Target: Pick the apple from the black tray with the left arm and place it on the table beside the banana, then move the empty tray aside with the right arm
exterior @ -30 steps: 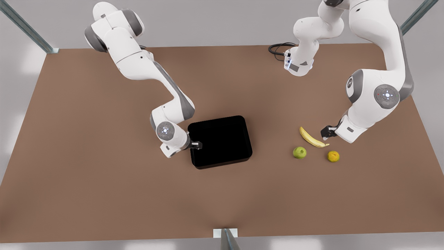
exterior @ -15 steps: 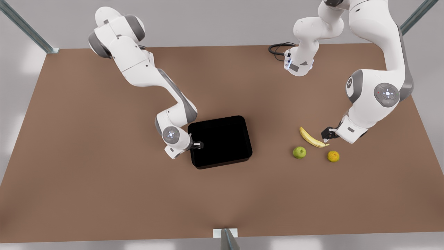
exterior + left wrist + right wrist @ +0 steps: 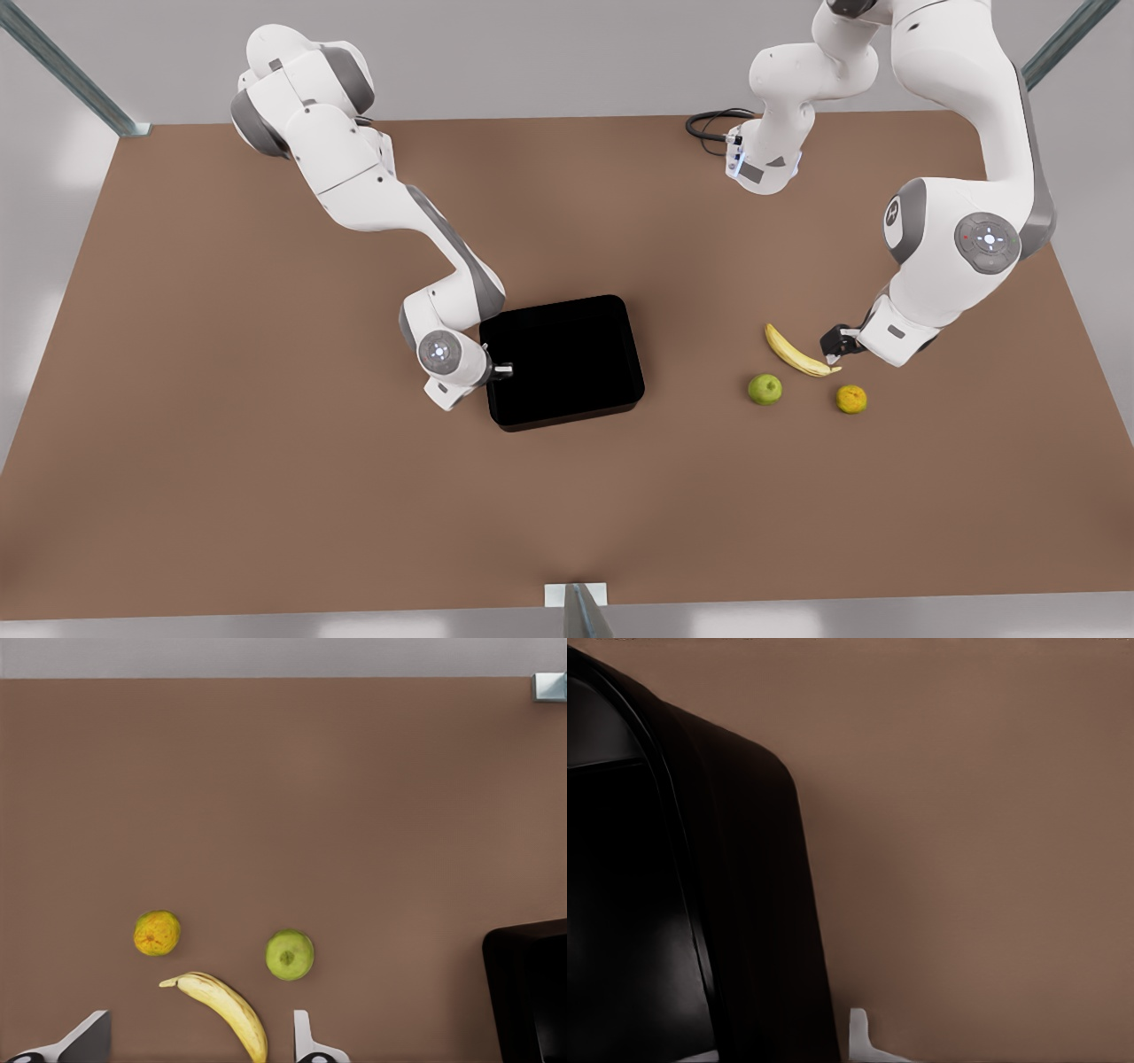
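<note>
The yellow-green apple [image 3: 765,389] [image 3: 289,954] lies on the brown table [image 3: 266,399], just beside the banana [image 3: 797,353] [image 3: 221,1010]. At the banana's tip, on the front view's right, my left gripper [image 3: 833,341] [image 3: 201,1028] hovers open and holds nothing. The glossy black tray [image 3: 563,361] [image 3: 744,904] sits empty mid-table. My right gripper [image 3: 500,368] [image 3: 780,1041] is at the tray's rim on the front view's left. It is open, with one fingertip [image 3: 859,1026] just outside the wall and a narrow gap between them.
A small orange fruit [image 3: 851,399] [image 3: 157,932] lies near the banana's tip and the apple. A black cable [image 3: 709,124] coils at the table's far edge. Bare tabletop stretches to the front view's left of the tray.
The right arm has folded in toward the tray, and its gripper has slid slightly along the rim. The left gripper has risen a little by the banana. Tray and fruits have not moved.
</note>
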You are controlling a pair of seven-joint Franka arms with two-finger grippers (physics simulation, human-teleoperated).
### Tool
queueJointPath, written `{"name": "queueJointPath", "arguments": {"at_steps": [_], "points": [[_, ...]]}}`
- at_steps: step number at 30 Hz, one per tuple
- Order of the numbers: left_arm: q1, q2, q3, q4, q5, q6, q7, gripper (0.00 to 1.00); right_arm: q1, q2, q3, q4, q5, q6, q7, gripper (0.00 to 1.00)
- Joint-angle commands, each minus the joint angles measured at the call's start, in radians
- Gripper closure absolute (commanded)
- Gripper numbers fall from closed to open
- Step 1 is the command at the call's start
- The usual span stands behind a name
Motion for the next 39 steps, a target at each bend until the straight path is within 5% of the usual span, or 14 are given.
{"name": "queueJointPath", "arguments": {"at_steps": [1,3,20,25,29,39], "points": [[0.000,0.000,0.000,0.001,0.001,0.000,-0.010,0.00,0.000,-0.003,0.000,0.003,-0.001,-0.004,-0.083,0.54],[0.000,0.000,0.000,0.001,0.001,0.000,-0.010,0.00,0.000,-0.003,0.000,0.003,-0.001,-0.004,-0.089,0.67],[0.000,-0.002,0.000,-0.001,0.001,0.000,-0.010,0.00,-0.002,-0.040,-0.002,0.037,0.003,-0.112,-0.089,0.89],[0.000,-0.002,0.000,-0.001,0.001,0.000,-0.010,0.00,-0.048,-0.115,-0.023,0.097,0.002,-0.311,-0.230,0.89],[0.000,-0.002,0.000,-0.001,0.001,0.000,-0.010,0.00,-0.051,-0.140,-0.170,0.163,0.009,-0.503,-0.511,0.89],[-0.015,0.030,-0.006,0.065,0.046,-0.019,-0.010,0.00,-0.090,-0.031,-0.532,0.244,0.005,-0.529,-1.227,0.90]]}}
